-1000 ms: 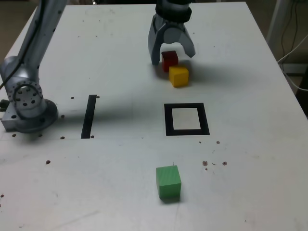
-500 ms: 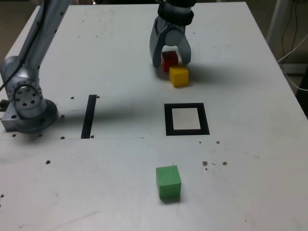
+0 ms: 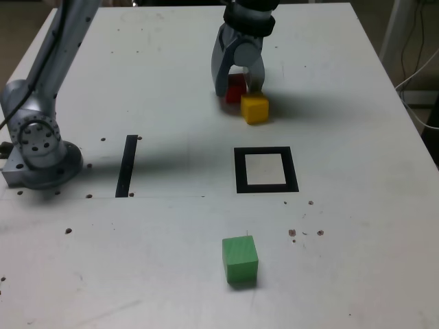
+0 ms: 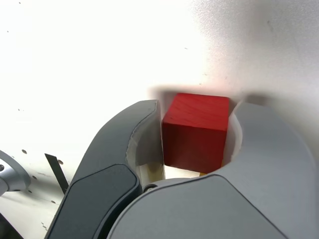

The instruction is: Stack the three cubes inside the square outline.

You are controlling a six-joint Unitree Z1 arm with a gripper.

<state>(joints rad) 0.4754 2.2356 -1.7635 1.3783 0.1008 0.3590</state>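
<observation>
A white tabletop marked with small dark specks is spreading across the exterior view, with thin pale cables hanging beyond its edge at that view's right. On it, the red wooden cube is sitting toward the far side, between the two curved grey fingers of the gripper. The pincer is standing about a cube's width open, its fingers closed in on opposite sides of the red block; whether it is gripping firmly cannot be told. The small yellow cube is lying just beside the red one, on the nearer side. Closer to the camera, the flat black square outline with a white centre is lying bare. The green cube is resting nearer still, well apart from the others. A narrow straight black strip is lying left of the outline, and the arm's round grey base is standing at the exterior view's left.
</observation>
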